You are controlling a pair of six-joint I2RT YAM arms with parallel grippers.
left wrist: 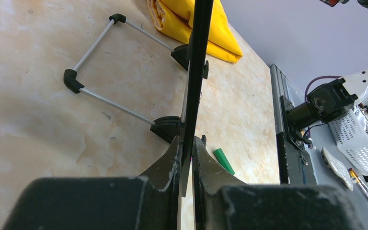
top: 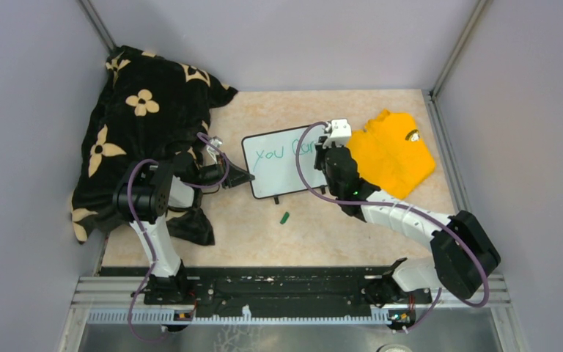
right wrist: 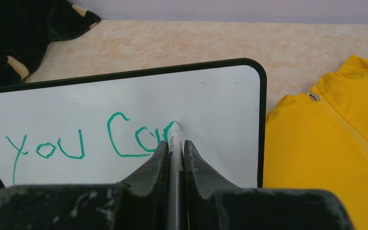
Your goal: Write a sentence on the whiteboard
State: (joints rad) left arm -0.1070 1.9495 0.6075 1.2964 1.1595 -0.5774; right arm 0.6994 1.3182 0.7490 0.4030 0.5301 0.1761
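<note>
The whiteboard (top: 278, 163) stands propped mid-table, its black frame tilted, with green writing "You Can" half formed on its face (right wrist: 124, 110). My left gripper (top: 243, 178) is shut on the board's left edge (left wrist: 195, 86), seen edge-on between the fingers (left wrist: 165, 163). My right gripper (right wrist: 175, 143) is shut on a white marker (right wrist: 174, 139) whose tip touches the board at the end of the green letters. From above, that right gripper (top: 331, 150) hangs over the board's right part and hides the last letters.
A yellow jacket (top: 392, 150) lies just right of the board. A black blanket with cream flowers (top: 139, 125) is heaped at the left. A green marker cap (top: 284, 217) lies in front of the board. The wire stand (left wrist: 110, 67) props the board from behind.
</note>
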